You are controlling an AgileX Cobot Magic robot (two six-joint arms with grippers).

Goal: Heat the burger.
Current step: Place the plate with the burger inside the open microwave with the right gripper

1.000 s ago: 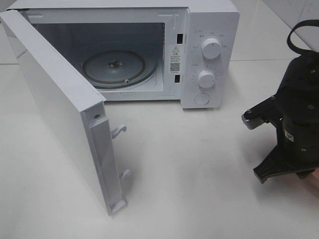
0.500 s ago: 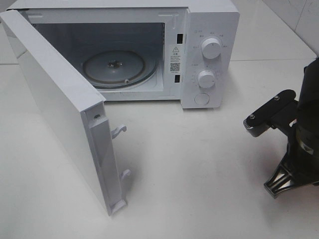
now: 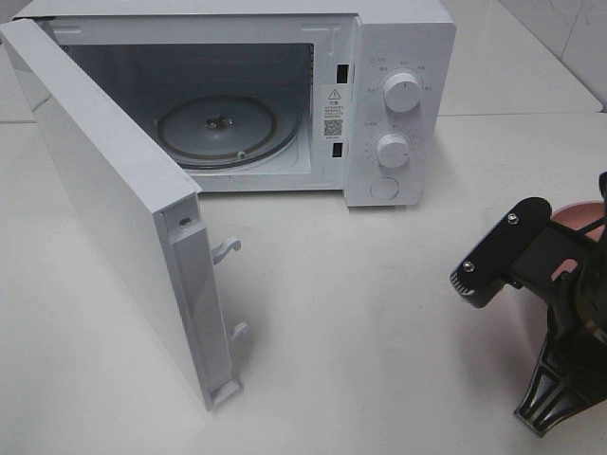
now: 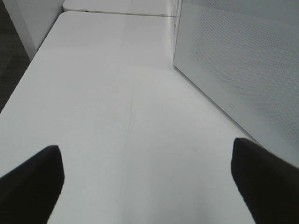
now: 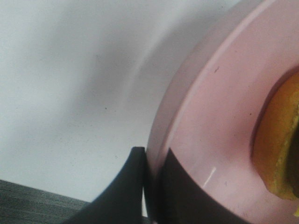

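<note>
You get only a yellow-brown sliver of the burger (image 5: 279,140) at the right wrist picture's edge, the pink plate (image 3: 580,212) shows from above as a strip behind the right arm (image 3: 569,313), and the print around the dials (image 3: 402,93) is too small to read.

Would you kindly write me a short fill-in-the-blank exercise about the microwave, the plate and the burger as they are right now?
1. The microwave has its door standing ____.
2. The right hand is shut on the rim of a ____ plate.
3. The burger sits on that ____.
4. The microwave's front panel carries ____ round dials.

Missing words: open; pink; plate; two.
</note>
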